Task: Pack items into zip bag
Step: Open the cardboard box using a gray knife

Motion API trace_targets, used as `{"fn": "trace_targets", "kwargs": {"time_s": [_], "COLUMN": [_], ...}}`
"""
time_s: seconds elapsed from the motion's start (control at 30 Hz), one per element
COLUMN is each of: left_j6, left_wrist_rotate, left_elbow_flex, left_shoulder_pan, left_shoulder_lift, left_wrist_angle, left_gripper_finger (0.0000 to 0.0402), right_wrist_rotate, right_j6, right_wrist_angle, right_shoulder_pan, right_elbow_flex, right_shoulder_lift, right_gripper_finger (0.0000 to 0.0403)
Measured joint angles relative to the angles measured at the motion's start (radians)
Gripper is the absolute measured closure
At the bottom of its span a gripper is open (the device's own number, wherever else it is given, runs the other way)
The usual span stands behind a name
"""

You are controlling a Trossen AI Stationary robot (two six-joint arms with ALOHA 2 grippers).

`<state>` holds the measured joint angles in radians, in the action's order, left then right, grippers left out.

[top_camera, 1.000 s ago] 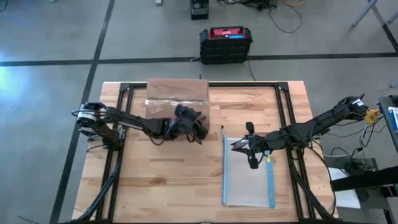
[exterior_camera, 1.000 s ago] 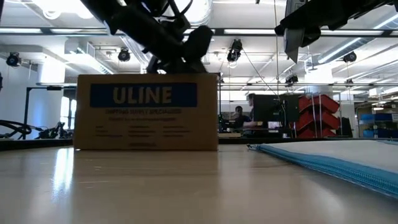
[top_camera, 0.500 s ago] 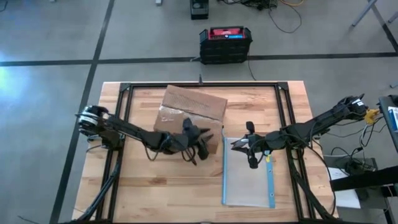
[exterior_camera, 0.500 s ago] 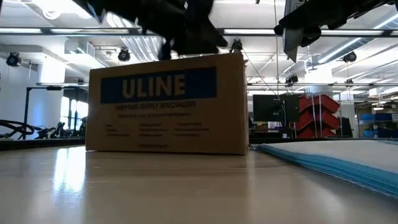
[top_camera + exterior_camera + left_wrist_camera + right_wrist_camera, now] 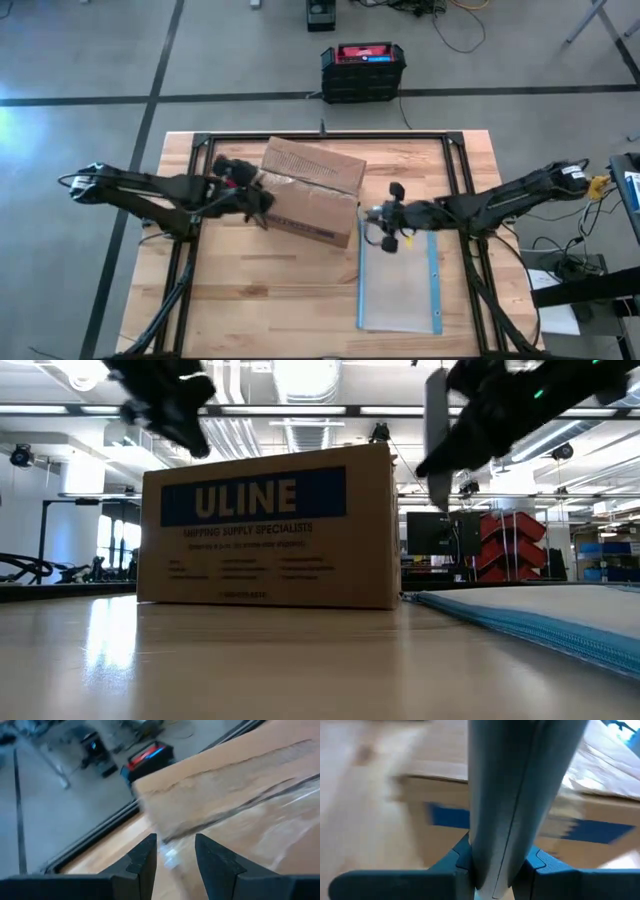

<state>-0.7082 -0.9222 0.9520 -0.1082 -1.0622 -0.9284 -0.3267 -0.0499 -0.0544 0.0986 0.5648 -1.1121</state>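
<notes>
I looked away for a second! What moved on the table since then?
The box turned and slid toward the bag. The left gripper came off the box and pulled back to its left side, fingers open. The right gripper, still shut on a grey piece, moved left toward the box. The bag stayed put.

Two slim black jointed arms, black cables alongside; dark wedge-shaped end effector fingers (image 5: 142,865).
</notes>
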Motion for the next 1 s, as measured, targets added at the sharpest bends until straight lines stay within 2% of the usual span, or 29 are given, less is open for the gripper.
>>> {"fn": "trace_targets", "kwargs": {"time_s": [0.07, 0.23, 0.37, 0.5, 0.63, 0.73, 0.83, 1.0], "left_j6": [-0.055, -0.144, -0.207, -0.252, -0.206, -0.107, -0.056, -0.009], "left_wrist_rotate": [0.008, 0.130, 0.276, 0.328, 0.416, 0.521, 0.558, 0.531], "left_elbow_flex": [0.000, -0.027, -0.085, -0.150, -0.208, -0.216, -0.190, -0.109], "left_shoulder_pan": [-0.002, -0.001, -0.001, -0.002, -0.003, -0.022, -0.055, -0.102], "left_shoulder_lift": [0.031, 0.064, 0.034, -0.016, -0.058, -0.082, -0.089, -0.048], "left_wrist_angle": [-0.059, -0.123, -0.129, -0.112, 0.043, 0.151, 0.133, 0.014], "left_gripper_finger": [0.0283, 0.0283, 0.0283, 0.0283, 0.0283, 0.0283, 0.0283, 0.0283], "right_wrist_rotate": [0.052, 0.131, 0.222, 0.302, 0.288, 0.251, 0.172, 0.142], "right_j6": [0.019, 0.087, 0.158, 0.233, 0.298, 0.372, 0.441, 0.494], "right_wrist_angle": [-0.002, -0.005, -0.085, -0.140, -0.123, -0.016, 0.133, 0.315], "right_shoulder_pan": [-0.082, -0.263, -0.347, -0.403, -0.444, -0.457, -0.449, -0.450], "right_elbow_flex": [0.000, 0.000, 0.000, 0.007, 0.050, 0.119, 0.222, 0.364], "right_shoulder_lift": [-0.021, -0.062, -0.081, -0.083, -0.083, -0.076, -0.049, -0.032], "right_gripper_finger": [0.0345, 0.0345, 0.0345, 0.0345, 0.0345, 0.0345, 0.0345, 0.0345]}}
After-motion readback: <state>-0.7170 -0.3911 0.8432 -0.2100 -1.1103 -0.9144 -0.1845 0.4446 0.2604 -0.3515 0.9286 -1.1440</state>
